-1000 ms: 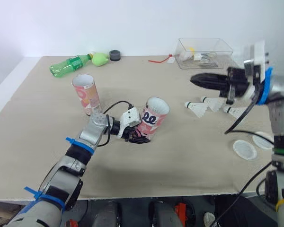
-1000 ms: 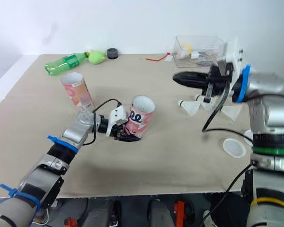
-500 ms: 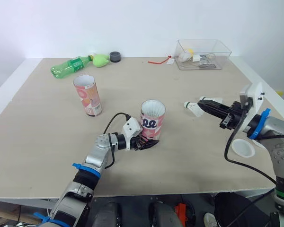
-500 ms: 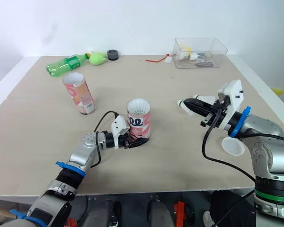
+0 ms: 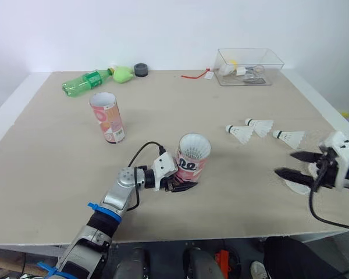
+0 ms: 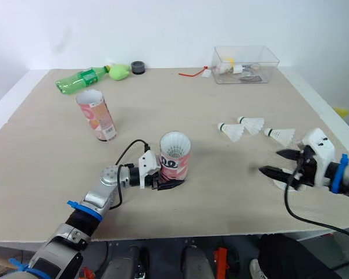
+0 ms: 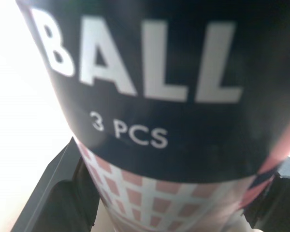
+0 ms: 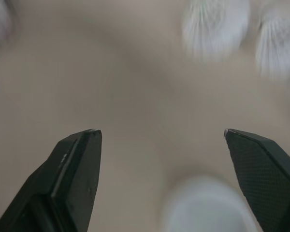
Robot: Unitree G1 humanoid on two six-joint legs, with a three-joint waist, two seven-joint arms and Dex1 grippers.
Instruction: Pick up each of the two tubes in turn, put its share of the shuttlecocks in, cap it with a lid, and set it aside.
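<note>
Tabletop (image 5: 58,151) centre: left claw (image 5: 183,185) grips tube (image 5: 193,158); right claw (image 5: 284,163) spread over lid (image 5: 295,187) near right edge.

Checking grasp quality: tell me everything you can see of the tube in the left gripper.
The held tube is a short cylinder, apparently cardboard, pink-and-white patterned with a dark band; the left wrist view reads "BALL 3 PCS". Its mouth is open, uncapped, with a white shuttlecock visible inside. It leans slightly, near the front middle of the table. The left gripper clamps its lower part, a black finger on each side.
</note>
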